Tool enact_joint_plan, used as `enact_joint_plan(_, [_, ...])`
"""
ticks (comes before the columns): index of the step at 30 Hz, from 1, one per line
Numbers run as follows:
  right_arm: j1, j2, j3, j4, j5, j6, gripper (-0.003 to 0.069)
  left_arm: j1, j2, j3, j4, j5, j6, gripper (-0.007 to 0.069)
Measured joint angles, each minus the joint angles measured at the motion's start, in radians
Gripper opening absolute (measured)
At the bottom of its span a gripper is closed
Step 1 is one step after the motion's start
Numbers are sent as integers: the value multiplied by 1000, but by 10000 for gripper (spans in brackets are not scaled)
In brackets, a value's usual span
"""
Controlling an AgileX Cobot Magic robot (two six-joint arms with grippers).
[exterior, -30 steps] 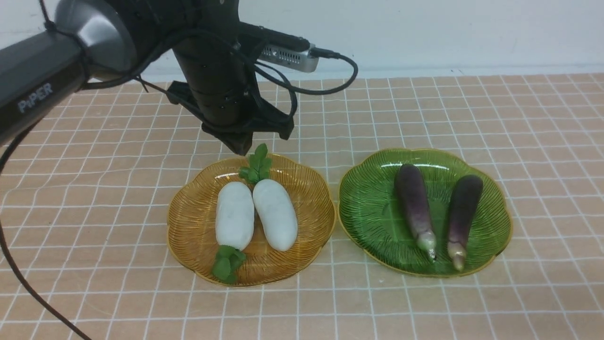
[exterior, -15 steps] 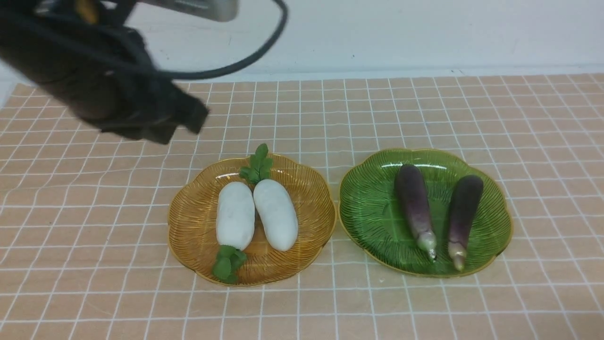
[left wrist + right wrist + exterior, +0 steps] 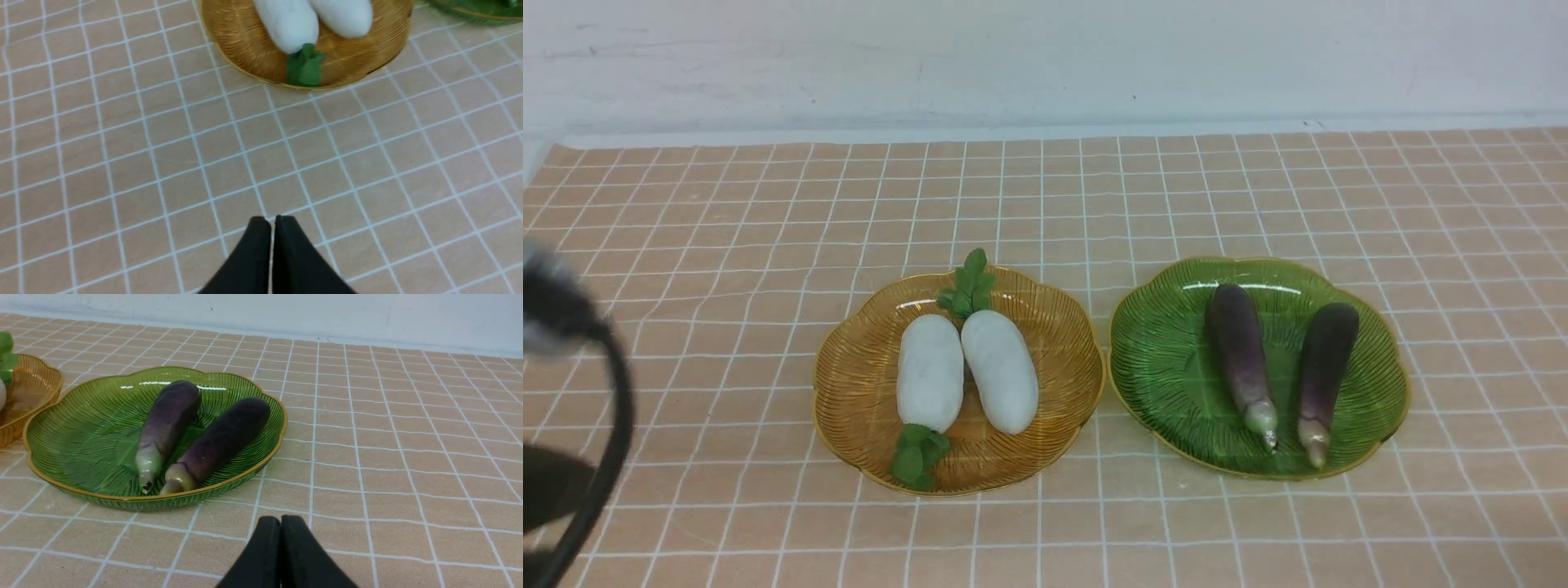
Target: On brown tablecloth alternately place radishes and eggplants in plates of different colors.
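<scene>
Two radishes point(image 3: 965, 372) lie in the amber plate point(image 3: 849, 384) and two eggplants point(image 3: 1282, 367) in the green plate, while the left gripper point(image 3: 272, 222) and right gripper point(image 3: 280, 522), seemingly empty, are closed.

And there's the pale wall point(image 3: 1045, 65), spanning the far side from left to right (faint dark scuffs are marking its left part).

We see that the black-and-grey left arm point(image 3: 556, 490), which reached over the far edge of the scalloped amber ribbed plate point(image 3: 1054, 359), has swung away and come down to the left of that plate, well apart from it, only partly in view.
</scene>
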Motion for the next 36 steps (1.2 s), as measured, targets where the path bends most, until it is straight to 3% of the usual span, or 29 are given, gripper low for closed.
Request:
enact_joint_plan(6, [0, 0, 0, 0, 0, 0, -6, 0, -236, 241, 18, -407, -45, -3])
enact_joint_plan(13, [0, 0, 0, 0, 0, 0, -6, 0, -330, 459, 19, -848, -68, -3])
enact_joint_plan(17, [0, 0, 0, 0, 0, 0, -6, 0, -331, 547, 23, -931, -70, -3])
enact_joint_plan(28, [0, 0, 0, 0, 0, 0, -6, 25, -331, 720, 9, -943, -41, -3])
enact_joint_plan(36, [0, 0, 0, 0, 0, 0, -6, 213, -332, 837, -47, -986, 59, -3])
